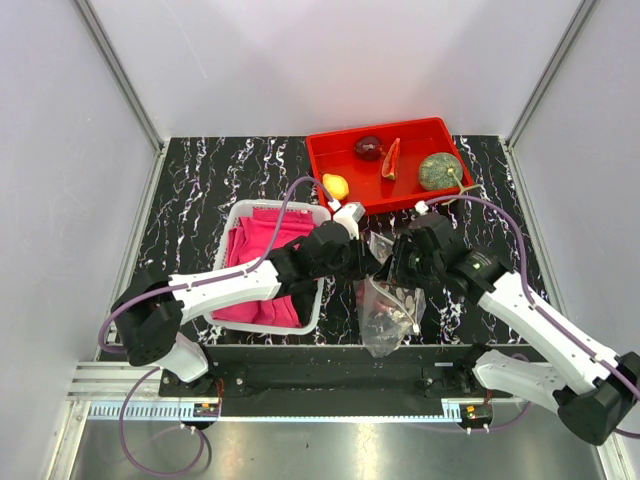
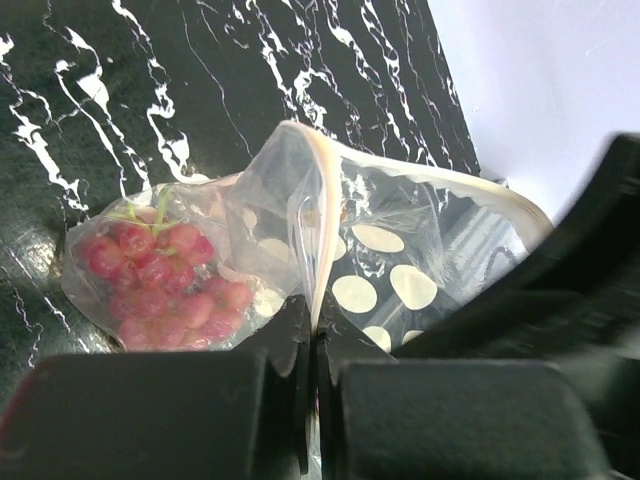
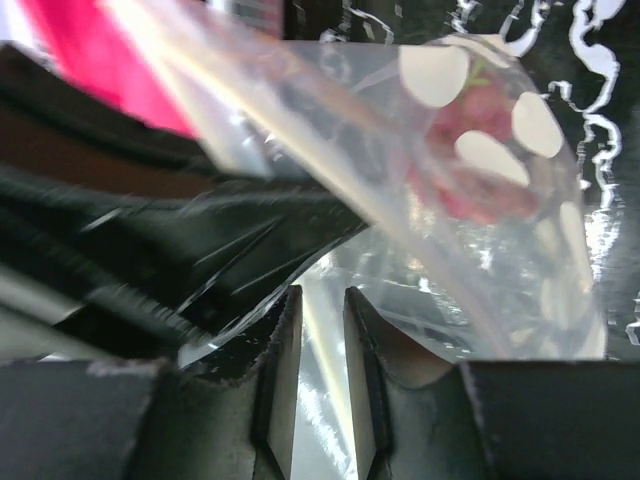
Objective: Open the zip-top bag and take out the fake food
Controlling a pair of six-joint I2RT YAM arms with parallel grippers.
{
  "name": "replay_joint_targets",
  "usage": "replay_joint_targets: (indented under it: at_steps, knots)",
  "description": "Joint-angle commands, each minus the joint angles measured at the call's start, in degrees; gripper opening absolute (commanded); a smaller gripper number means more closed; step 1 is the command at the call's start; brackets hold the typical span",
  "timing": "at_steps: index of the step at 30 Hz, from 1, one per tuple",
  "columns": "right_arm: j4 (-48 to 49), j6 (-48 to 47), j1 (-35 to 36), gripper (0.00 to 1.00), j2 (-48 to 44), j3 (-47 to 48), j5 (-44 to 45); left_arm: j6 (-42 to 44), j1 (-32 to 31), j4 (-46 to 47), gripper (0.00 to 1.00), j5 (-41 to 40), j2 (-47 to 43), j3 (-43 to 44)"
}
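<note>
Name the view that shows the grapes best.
Left wrist. The grapes show sharp and whole through the clear bag, green stem included. The right wrist view gives only a blurred pink patch behind the pale dots. In the top view the bag is small and the grapes are hard to make out.

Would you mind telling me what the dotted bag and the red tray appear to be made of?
The zip-top bag looks like thin clear plastic film, glossy and crinkled, printed with pale dots; grapes show through it. The red tray seems rigid moulded plastic, smooth with a slight sheen.
</note>
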Motion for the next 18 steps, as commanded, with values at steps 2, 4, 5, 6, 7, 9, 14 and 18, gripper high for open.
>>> replay_joint_targets:
  at_steps: [2,4,5,6,7,9,14,18]
  knots:
    - [9.23,8.16,0.78,0.34,-3.54,-1.7,-0.64,-0.88,-1.31,1.17,0.0,-1.24,-0.58,2.65]
    - [10.21,9.22,1.48,0.34,-3.72,-1.72,-1.1,-0.88,-1.39,0.99,0.0,-1.51,-0.58,2.56]
    - [10.12,9.31,1.75,0.34,-3.81,-1.1,-0.31,-0.79,-1.39,0.9,0.0,-1.68,-0.58,2.56]
    - [9.95,9.05,1.93,0.35,-3.81,-0.75,-0.04,-0.96,-1.39,0.81,0.0,-1.86,-0.49,2.3]
    - [9.95,8.7,2.19,0.35,-3.46,-0.66,0.31,-1.14,-1.39,0.81,0.0,-1.95,-0.49,2.21]
    - [10.47,8.17,2.37,0.35,-2.85,-1.44,0.75,-1.67,-1.39,1.08,0.0,-1.69,-0.58,1.95]
    - [13.82,5.89,2.37,0.3,-1.7,-6.63,2.94,-1.58,-1.39,1.26,0.0,-1.33,-1.81,1.68]
    - [13.99,3.25,2.28,0.22,-3.54,-9.62,7.42,-0.61,-1.39,-0.15,0.0,-2.47,-2.86,1.16]
